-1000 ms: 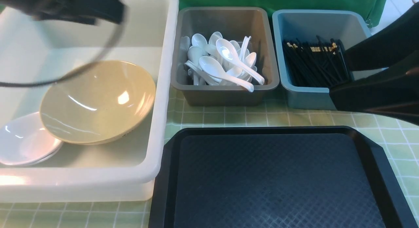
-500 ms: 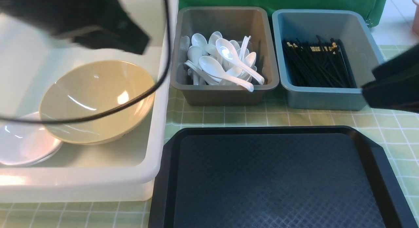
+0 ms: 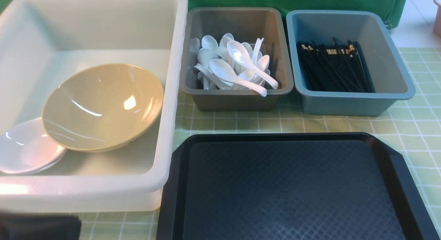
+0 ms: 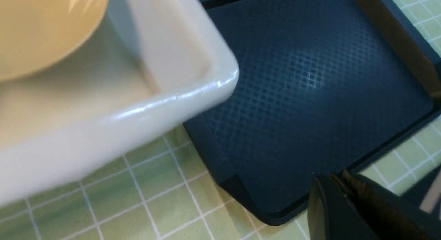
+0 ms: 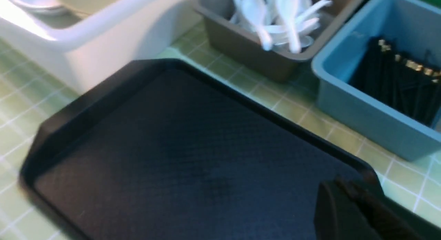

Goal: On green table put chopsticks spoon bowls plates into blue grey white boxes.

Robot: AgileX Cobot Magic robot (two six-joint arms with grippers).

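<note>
On the green table (image 3: 234, 122) the large white box (image 3: 172, 95) holds the tan bowl (image 3: 103, 107), which leans on the white plates (image 3: 26, 150). White spoons (image 3: 234, 66) are piled in the grey box (image 3: 237, 102). The black chopsticks (image 3: 334, 69) lie in the blue box (image 3: 344, 105). My left gripper (image 4: 339, 178) is shut and empty, above a corner of the black tray (image 4: 310, 95) beside the white box (image 4: 193, 91). Only a dark blur of that arm (image 3: 38, 228) shows in the front view. My right gripper (image 5: 339, 185) is shut and empty over the tray's edge.
A flat black textured tray (image 3: 293, 188) with nothing on it lies in front of the grey and blue boxes, its left side close to the white box. A dark green cloth (image 3: 293, 0) hangs behind the boxes.
Both arms have pulled back from over the boxes toward me and left the middle of the front view. Both grippers have closed with nothing in them.
</note>
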